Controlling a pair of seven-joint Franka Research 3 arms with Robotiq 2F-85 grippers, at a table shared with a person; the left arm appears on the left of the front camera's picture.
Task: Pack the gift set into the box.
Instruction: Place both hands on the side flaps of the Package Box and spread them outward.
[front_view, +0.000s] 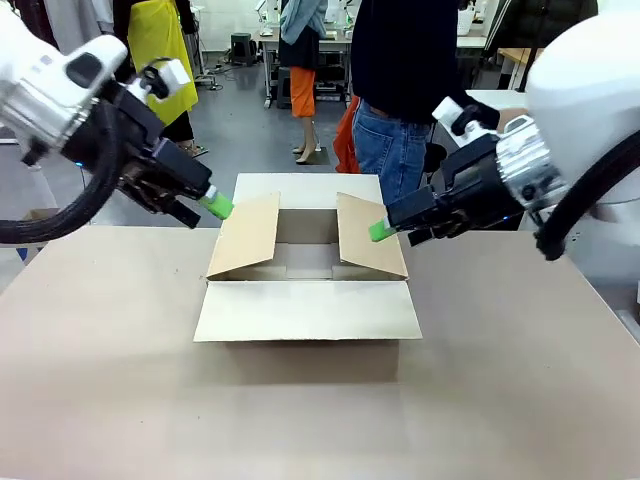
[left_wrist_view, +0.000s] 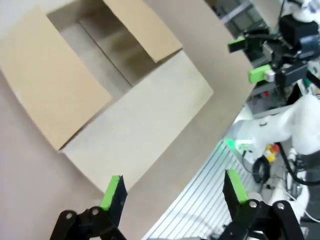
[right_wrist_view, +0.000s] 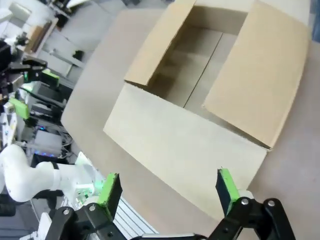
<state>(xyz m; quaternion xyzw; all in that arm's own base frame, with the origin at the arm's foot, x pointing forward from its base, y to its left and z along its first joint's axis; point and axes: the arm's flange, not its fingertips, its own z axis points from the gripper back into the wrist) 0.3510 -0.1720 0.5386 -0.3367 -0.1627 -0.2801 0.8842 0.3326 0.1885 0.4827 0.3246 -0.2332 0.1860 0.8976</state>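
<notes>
**Open box before loading.** The box (front_view: 305, 312) sits mid-surface (front_view: 100, 350), nearer the far edge where a person (front_view: 400, 100) stands. All four flaps are open and the floor inside is bare cardboard. The near flap lies flat toward the robot. The two side flaps, left flap (front_view: 245, 235) and right flap (front_view: 372, 238), stand up and lean in over the opening.

The left end effector (front_view: 215, 207) is by the left flap's upper outer edge, fingers spread wide, gripping nothing. The right end effector (front_view: 380, 230) is against or just in front of the right flap, likewise spread and empty; contact cannot be judged.

**Likely hazards:**
- The inward-leaning side flaps narrow the mouth, so a close-fitting gift set could catch on an edge and fold a flap under.
- An uneven push from one side may slide or twist the empty, light box.
- A pad slipping off could let a flap spring back.
</notes>
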